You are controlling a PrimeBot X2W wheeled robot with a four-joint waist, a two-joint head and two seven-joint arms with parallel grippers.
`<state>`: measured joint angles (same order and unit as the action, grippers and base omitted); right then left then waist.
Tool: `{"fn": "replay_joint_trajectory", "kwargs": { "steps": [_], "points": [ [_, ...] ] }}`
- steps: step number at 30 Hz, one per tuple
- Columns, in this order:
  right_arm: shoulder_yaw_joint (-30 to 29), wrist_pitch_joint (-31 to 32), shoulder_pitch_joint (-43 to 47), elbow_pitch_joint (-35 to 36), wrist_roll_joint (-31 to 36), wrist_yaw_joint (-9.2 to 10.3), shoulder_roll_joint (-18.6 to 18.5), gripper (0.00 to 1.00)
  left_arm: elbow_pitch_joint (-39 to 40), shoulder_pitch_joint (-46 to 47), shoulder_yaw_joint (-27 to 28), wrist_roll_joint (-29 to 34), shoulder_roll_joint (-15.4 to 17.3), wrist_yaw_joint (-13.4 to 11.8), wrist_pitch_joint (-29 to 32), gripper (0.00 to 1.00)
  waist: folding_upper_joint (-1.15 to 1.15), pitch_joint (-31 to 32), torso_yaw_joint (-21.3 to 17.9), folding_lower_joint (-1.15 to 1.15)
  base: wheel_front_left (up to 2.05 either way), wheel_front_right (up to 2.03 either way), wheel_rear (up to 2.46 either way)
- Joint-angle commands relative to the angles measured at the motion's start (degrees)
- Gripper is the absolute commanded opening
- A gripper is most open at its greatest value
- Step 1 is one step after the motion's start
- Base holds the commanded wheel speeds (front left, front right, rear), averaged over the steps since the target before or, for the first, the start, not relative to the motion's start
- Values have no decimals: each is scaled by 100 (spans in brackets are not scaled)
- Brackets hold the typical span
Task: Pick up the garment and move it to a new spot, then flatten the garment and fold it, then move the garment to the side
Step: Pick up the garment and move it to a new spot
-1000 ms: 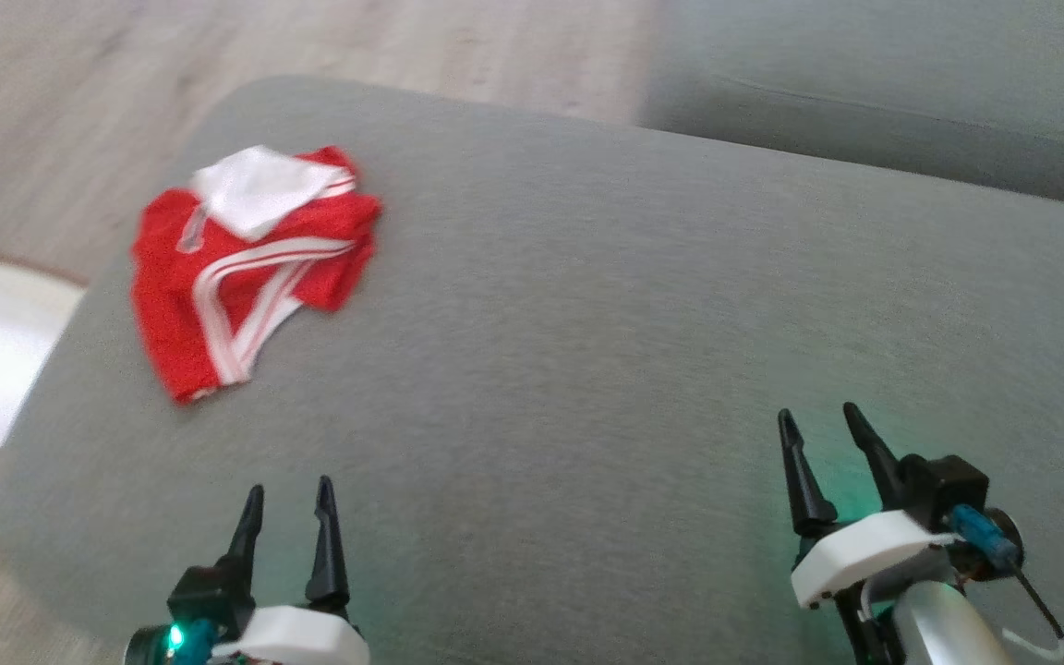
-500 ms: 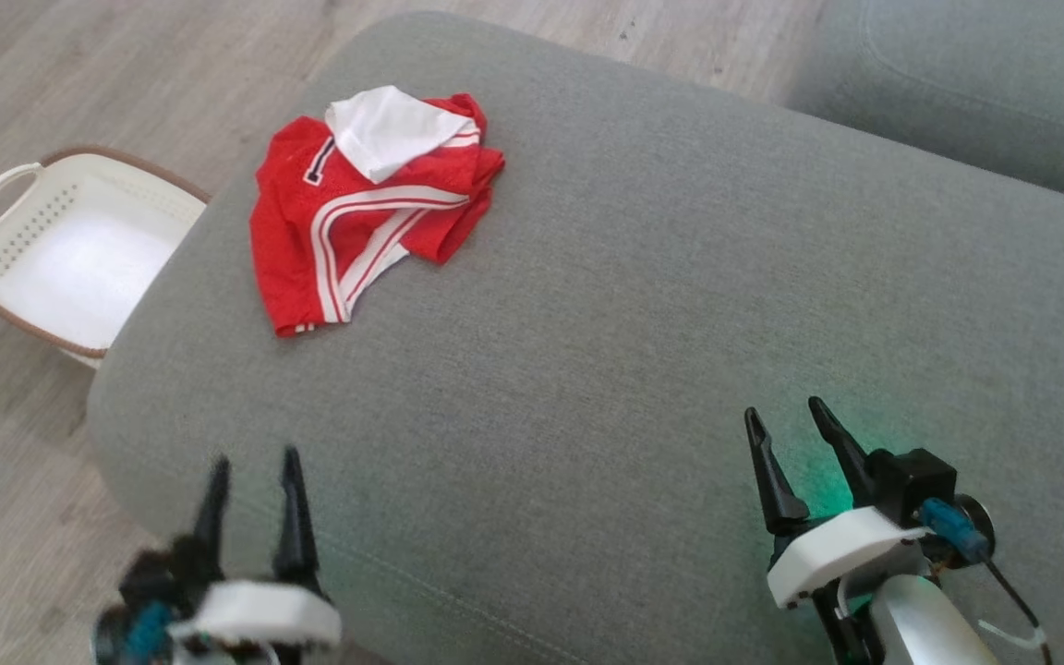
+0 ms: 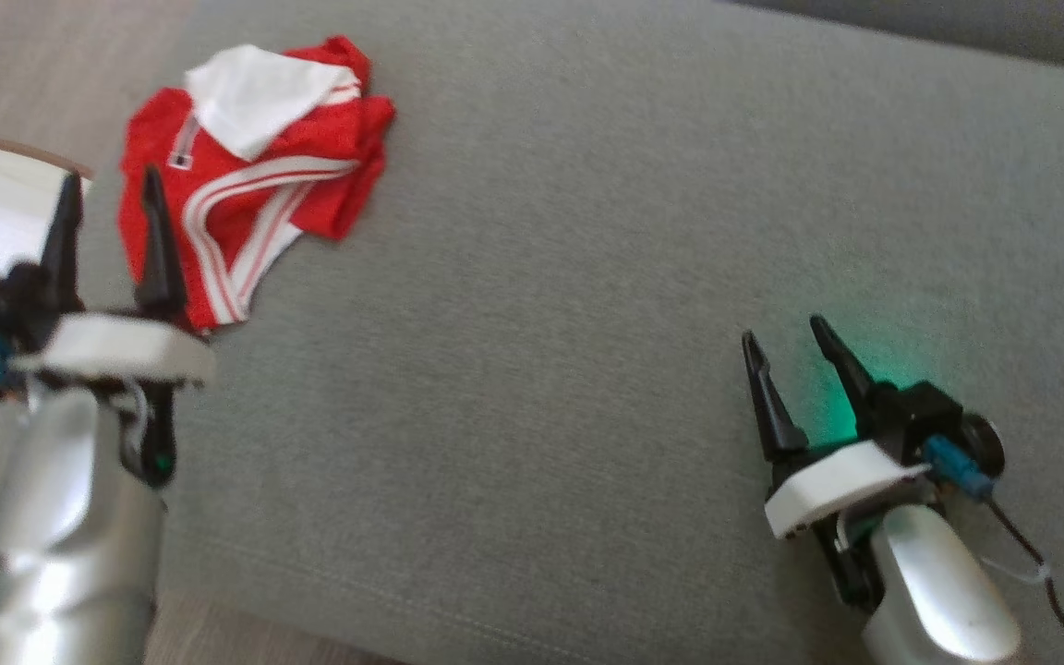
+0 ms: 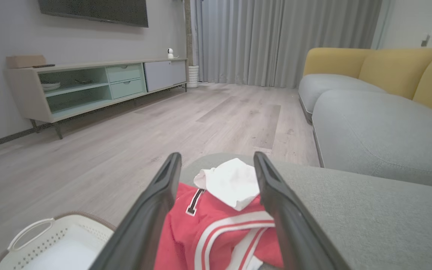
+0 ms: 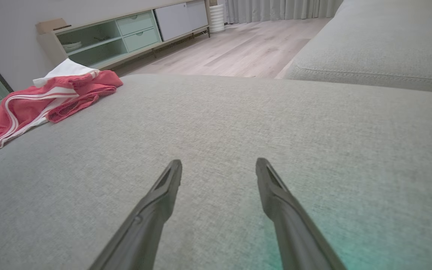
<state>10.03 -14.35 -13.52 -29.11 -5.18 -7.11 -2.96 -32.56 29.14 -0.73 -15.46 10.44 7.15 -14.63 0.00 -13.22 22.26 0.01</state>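
Crumpled red-and-white mesh garment, likely light and limp, lies far left on a grey fabric sofa seat; pinch a raised fold; both jaws gape wide, empty.

Silver forearms, white wrist housings, black tapered jaws — blue connectors.
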Motion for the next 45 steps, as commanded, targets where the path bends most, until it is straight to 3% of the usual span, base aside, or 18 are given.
{"fn": "replay_joint_trajectory", "kwargs": {
  "steps": [1,9,17,23,25,32,40,45],
  "points": [
    [202,-64,-323,305,52,-37,-72,100,-348,738,-69,-237,441,29,75,100,0,-459,-417,-1,0,0,0],
    [318,-64,-592,592,20,-37,-230,100,-1407,1588,-699,-1172,981,33,457,100,0,-1010,-949,-1,0,0,0],
    [266,-64,-779,734,-29,-37,-354,100,-2431,2051,-746,-1413,1319,22,742,100,0,-1455,-1295,-1,0,0,0],
    [274,-64,-877,754,-78,-37,-343,100,-3134,2256,-873,-1394,1330,13,1019,100,0,-1639,-1459,-1,0,0,0],
    [291,-64,-887,727,-94,-37,-328,100,-3263,2306,-906,-1417,1297,18,1041,0,0,-1632,-1485,-1,0,0,0],
    [248,-64,-877,609,-199,-37,-239,100,-3005,2576,-1223,-1397,1283,31,536,0,0,-1292,-1510,-1,0,0,0],
    [187,-64,-606,428,-394,-37,-43,100,-1671,2732,-2293,-1686,1360,33,147,0,0,-415,-1676,-1,0,0,0],
    [174,-64,-387,391,-547,-37,3,100,-727,2676,-3132,-2026,1094,33,105,0,0,8,-2029,-1,0,0,0]
  ]
}}
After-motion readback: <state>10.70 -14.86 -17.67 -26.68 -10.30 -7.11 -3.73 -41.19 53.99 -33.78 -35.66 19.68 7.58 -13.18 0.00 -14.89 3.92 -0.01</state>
